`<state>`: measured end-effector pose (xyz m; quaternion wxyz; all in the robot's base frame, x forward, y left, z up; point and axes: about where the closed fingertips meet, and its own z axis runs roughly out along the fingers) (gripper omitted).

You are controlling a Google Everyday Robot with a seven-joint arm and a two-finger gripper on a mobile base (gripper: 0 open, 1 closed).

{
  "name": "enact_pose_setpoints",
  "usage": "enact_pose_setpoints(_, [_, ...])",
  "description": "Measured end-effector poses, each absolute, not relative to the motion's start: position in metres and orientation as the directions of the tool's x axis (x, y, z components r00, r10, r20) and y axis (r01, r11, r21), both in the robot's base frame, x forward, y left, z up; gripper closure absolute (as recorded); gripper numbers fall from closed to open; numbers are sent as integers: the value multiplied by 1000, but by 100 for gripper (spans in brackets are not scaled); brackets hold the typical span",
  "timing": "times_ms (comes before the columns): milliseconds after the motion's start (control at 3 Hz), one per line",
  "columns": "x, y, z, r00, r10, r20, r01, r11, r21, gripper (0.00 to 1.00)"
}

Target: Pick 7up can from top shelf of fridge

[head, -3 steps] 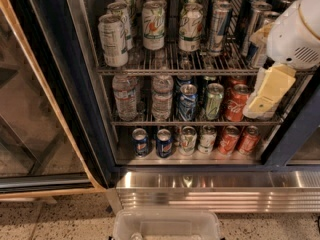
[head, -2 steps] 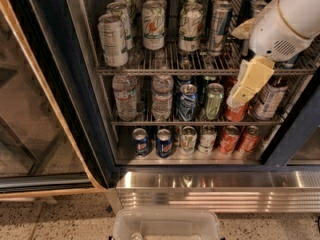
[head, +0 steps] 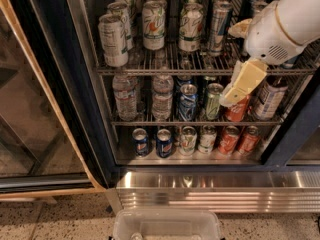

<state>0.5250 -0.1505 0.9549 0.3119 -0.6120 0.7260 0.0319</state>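
- The fridge (head: pixel 75 99) stands open, its glass door (head: pixel 30 109) swung out toward 9 o'clock and its ribbed steel base panel (head: pixel 215 191) running along 6 o'clock.
- The top shelf (head: pixel 165 72) is a chrome wire rack crossing the upper part of the view.
- The 7up can (head: pixel 113 39) stands upright at the front left of that rack, at about 10 o'clock in the view, silvery-white with rows of small print.
- Just at its 3 o'clock stand two white cans with green-and-red logos (head: pixel 153 24), and beyond them a slim silver-and-blue can (head: pixel 218 26).
- The gripper (head: pixel 241 85) hangs at about 2 o'clock in the view, in front of the shelf's right end, its cream tip pointing toward 7 o'clock.
- It is well apart from the 7up can, off toward the can's 4 o'clock, and holds nothing that can be seen; it is open.
- Water bottles (head: pixel 125 95) and mixed cans fill the middle rack.
- Blue cans (head: pixel 163 143) and red cans (head: pixel 230 140) line the lowest rack.
- A clear plastic bin (head: pixel 167 226) sits at 6 o'clock on the speckled floor.
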Motion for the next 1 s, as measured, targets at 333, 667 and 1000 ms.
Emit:
enact_pose_setpoints(333, [517,-117,947,13,-802,-597,-890,263,-373,0])
enact_pose_setpoints(667, [520,-79,949,61,-743,-667,-849,313,-426,0])
enact_pose_setpoints(1000, [551,-53,976,145,-683,-716,-787,359,-502,0])
